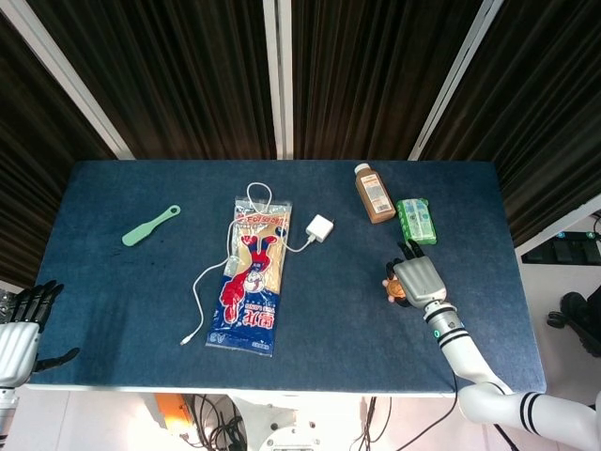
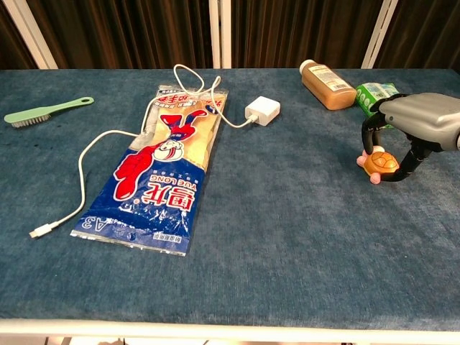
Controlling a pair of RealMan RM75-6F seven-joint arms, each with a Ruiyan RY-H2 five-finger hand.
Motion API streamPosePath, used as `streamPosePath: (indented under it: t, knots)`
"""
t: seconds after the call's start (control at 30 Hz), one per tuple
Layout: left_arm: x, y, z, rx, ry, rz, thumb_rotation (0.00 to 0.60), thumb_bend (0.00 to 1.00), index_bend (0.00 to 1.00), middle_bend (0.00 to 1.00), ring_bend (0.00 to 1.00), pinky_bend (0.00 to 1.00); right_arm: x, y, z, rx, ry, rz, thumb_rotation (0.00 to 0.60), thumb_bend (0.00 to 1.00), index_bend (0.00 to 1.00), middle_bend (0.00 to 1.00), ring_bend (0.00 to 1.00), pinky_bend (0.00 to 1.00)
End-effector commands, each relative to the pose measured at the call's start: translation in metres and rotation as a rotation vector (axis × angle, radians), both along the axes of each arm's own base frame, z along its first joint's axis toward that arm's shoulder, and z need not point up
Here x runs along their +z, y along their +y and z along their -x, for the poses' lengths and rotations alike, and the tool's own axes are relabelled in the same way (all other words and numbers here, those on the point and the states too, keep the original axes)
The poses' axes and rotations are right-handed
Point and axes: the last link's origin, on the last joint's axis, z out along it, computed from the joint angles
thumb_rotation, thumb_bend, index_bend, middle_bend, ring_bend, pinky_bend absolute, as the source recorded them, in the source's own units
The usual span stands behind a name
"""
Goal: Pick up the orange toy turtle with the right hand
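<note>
Your right hand (image 2: 417, 122) sits at the right edge of the chest view, arched over the orange toy turtle (image 2: 379, 164), with dark fingers (image 2: 368, 133) curled down on both sides of it. The turtle rests on the blue table (image 2: 287, 230); whether the fingers are actually gripping it cannot be told. In the head view the turtle (image 1: 394, 287) peeks out at the left side of that hand (image 1: 418, 278), right of centre. Your left hand (image 1: 23, 329) hangs off the table at the lower left of the head view, fingers apart, holding nothing. Just above the right hand lie a green packet (image 1: 415, 221) and a brown bottle (image 1: 374, 193).
</note>
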Motion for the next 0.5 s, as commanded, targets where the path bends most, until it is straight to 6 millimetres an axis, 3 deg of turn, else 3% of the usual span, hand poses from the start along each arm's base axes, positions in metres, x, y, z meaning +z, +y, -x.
streamPosePath:
  t: [0.03,0.2,0.3,0.4,0.5]
  knots:
    - [-0.0002,-0.0001,0.0004,0.001,-0.002,0.000,0.600,0.08,0.00,0.00,0.00,0.01,-0.0024,0.0000,0.0008,-0.001,0.004,0.012,0.600,0.25,0.72,0.69,0.22,0.00]
    - [0.0003,0.0000,0.0004,-0.001,-0.002,-0.001,0.600,0.08,0.00,0.00,0.00,0.01,-0.0047,-0.0002,-0.0006,0.015,-0.011,0.046,0.600,0.34,0.94,0.85,0.36,0.00]
    - [0.0001,0.0002,0.0000,-0.002,-0.002,0.000,0.600,0.08,0.00,0.00,0.00,0.02,-0.0050,-0.0001,0.0001,0.022,-0.015,0.057,0.600,0.36,1.00,0.88,0.39,0.00]
    - [-0.0001,0.0004,-0.0004,-0.004,-0.001,0.001,0.600,0.08,0.00,0.00,0.00,0.02,-0.0044,0.0009,0.0018,0.024,-0.010,0.045,0.600,0.33,0.94,0.84,0.38,0.00]
    - [0.0002,0.0005,-0.0007,-0.004,-0.001,0.001,0.600,0.08,0.00,0.00,0.00,0.02,-0.0010,0.0036,0.0048,0.018,-0.003,0.011,0.600,0.19,0.74,0.70,0.30,0.00]
